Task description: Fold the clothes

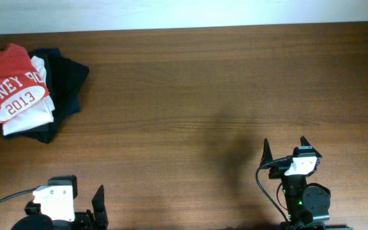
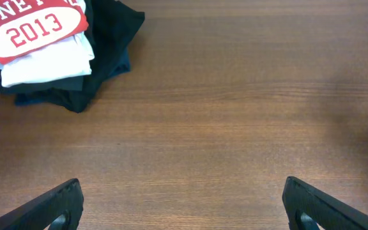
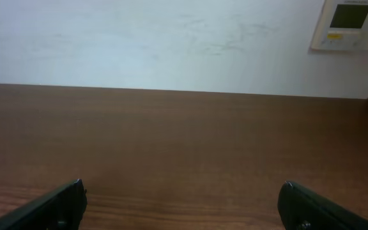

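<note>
The orange-red T-shirt (image 1: 8, 80) with white lettering and "2013" lies folded on top of a pile at the table's far left. It also shows in the left wrist view (image 2: 27, 25) at the top left. My left gripper (image 1: 88, 207) is open and empty near the front edge, far from the pile; its fingers (image 2: 181, 204) frame bare table. My right gripper (image 1: 284, 148) is open and empty at the front right; its fingers (image 3: 181, 204) frame bare wood.
Under the shirt lie a white folded garment (image 1: 34, 114) and dark navy garments (image 1: 66, 80), also in the left wrist view (image 2: 46, 64) (image 2: 107, 45). A white wall with a wall panel (image 3: 350, 24) rises beyond the table's far edge.
</note>
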### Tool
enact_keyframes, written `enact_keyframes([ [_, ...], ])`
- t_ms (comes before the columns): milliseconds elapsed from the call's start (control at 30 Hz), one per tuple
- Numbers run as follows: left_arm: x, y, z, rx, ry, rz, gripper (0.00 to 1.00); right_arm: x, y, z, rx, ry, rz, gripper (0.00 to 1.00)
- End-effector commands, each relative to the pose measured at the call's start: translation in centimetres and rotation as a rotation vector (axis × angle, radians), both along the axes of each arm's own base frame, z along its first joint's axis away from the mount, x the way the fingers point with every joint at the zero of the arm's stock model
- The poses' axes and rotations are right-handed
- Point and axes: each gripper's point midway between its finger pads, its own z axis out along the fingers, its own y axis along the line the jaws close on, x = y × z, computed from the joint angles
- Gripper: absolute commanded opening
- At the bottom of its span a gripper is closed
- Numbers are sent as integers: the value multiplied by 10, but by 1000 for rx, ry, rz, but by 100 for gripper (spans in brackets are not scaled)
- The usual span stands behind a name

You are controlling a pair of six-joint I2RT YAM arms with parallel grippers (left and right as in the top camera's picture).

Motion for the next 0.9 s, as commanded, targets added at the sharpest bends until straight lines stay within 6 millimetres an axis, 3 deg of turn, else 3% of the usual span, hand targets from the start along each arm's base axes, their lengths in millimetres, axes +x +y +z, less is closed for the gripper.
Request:
enact_keyframes([
  [0,-1,2,1,-2,-9,12,99,0,0,-3,-3,2,0,99],
  [633,0,2,1,-1,-8,14,99,0,0,-3,-3,2,0,99],
  [733,13,3,5,0,-94,24,99,0,0,-3,-3,2,0,99],
  [767,18,3,2,0,-122,28,99,0,0,-3,-3,2,0,99],
  [867,41,3,-38,-1,-184,35,99,0,0,-3,-3,2,0,99],
])
